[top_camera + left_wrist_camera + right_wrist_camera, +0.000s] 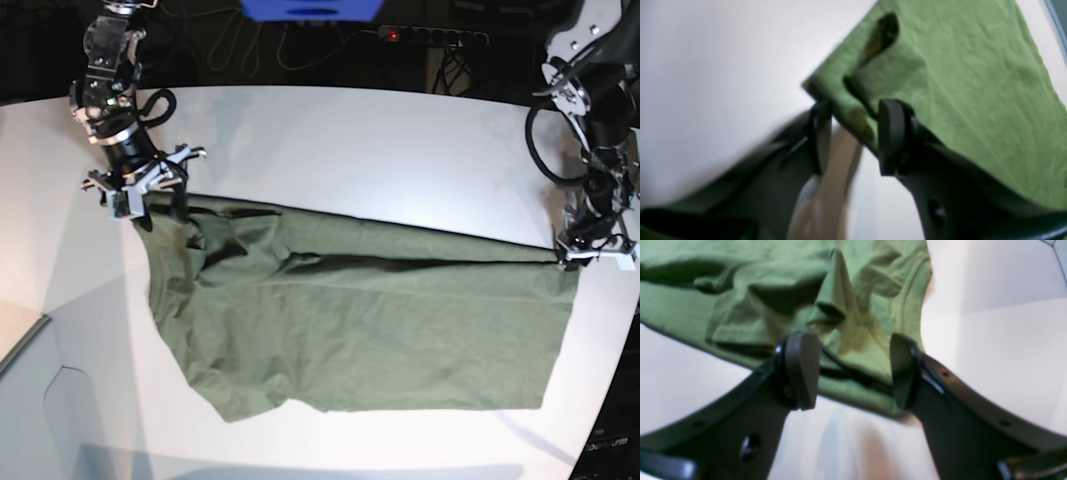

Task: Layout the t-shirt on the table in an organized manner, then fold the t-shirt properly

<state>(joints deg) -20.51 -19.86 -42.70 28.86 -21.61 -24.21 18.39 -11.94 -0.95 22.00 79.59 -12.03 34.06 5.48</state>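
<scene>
The olive-green t-shirt point(370, 320) lies spread and wrinkled across the white table point(350, 140), with a long crease along its far edge. My right gripper point(140, 195) stands over the shirt's far left corner. In the right wrist view this gripper point(851, 340) is open, with bunched fabric point(756, 306) between its fingers. My left gripper point(595, 255) sits at the shirt's far right corner. The left wrist view shows that gripper point(856, 105) open too, and a folded edge of the shirt point(973, 83) runs between its two pads.
A power strip point(430, 35) with cables and a blue object point(310, 8) lie behind the table's far edge. A grey-white box corner point(60, 420) stands at the front left. The table's curved edge point(610, 400) runs close to the shirt's right side.
</scene>
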